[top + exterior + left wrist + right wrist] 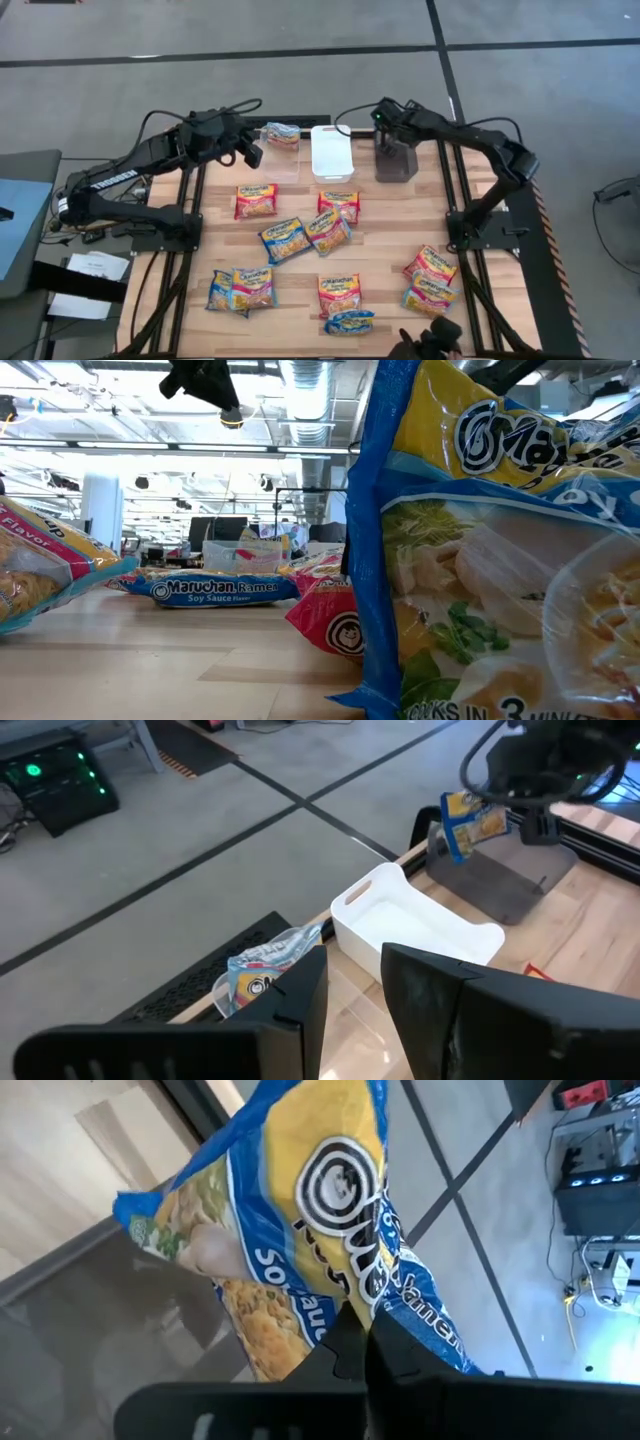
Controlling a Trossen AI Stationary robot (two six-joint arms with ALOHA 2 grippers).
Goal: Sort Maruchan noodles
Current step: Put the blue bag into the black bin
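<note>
While a blue-trimmed noodle packet [300, 1230] is pinched in the right hand [350, 1345] above the grey bin [394, 165] at the far edge of the surface [390, 250], the left hand [250, 152] is held part-spread beside the clear bin [280, 150], where one packet [281, 135] lies. Between the bins, a white bin [332, 152] is seen; the other packets [290, 240] are scattered nearer.

Two black arms [130, 175], looped blk cables, white lettering on left.
</note>
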